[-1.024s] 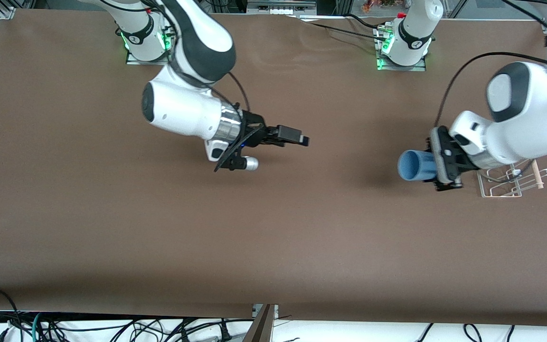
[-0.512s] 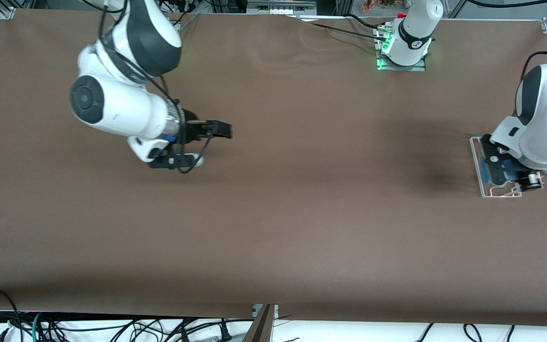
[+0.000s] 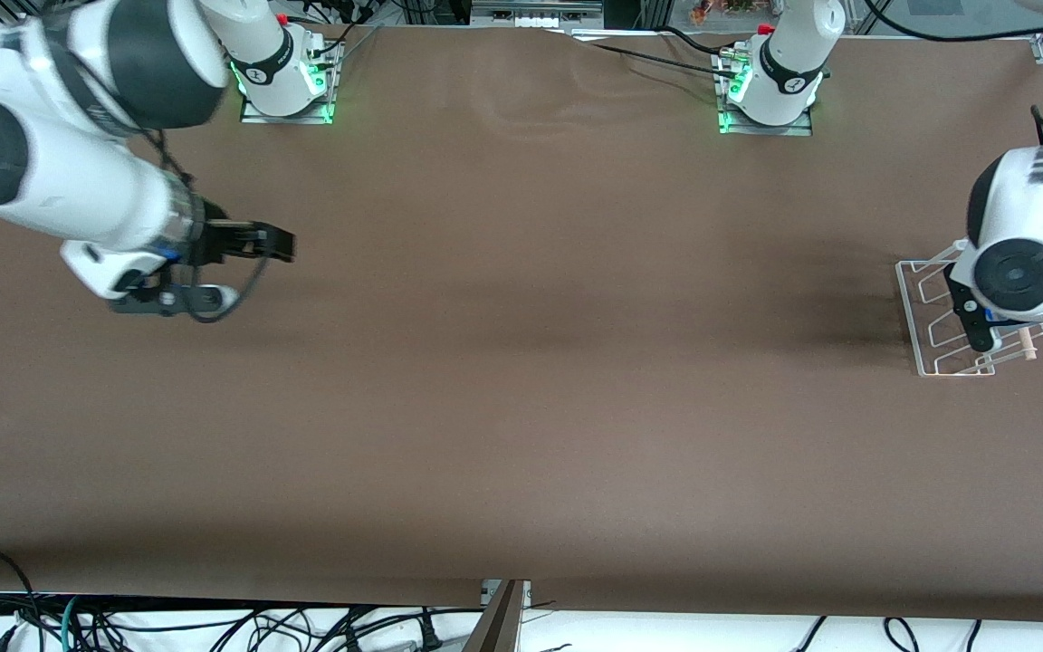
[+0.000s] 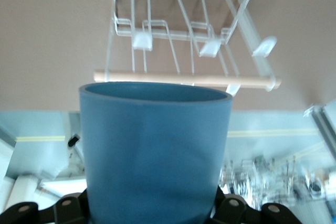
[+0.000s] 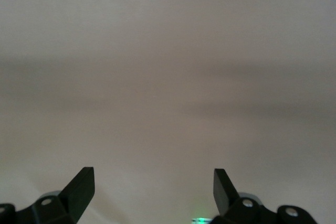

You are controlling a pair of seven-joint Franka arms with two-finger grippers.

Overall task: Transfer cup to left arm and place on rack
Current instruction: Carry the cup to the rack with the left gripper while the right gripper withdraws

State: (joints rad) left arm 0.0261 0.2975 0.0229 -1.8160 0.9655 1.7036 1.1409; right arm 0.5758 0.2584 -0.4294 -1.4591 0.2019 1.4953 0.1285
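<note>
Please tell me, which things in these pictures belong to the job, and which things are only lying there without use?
Belong to the job:
cup, held in the left end effector over the rack

Not in use:
right end effector, open, moving over the table
cables along the table edge nearest the front camera

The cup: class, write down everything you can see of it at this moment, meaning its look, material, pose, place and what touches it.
The cup is a smooth, light-blue tumbler with no handle, plastic by its look, widening slightly toward its open rim. The left gripper is shut on its base end, so the rim points away from the wrist toward the rack, a white wire frame with a wooden rod. It hangs over the rack without visibly touching it. In the front view the left arm hides it.
</note>
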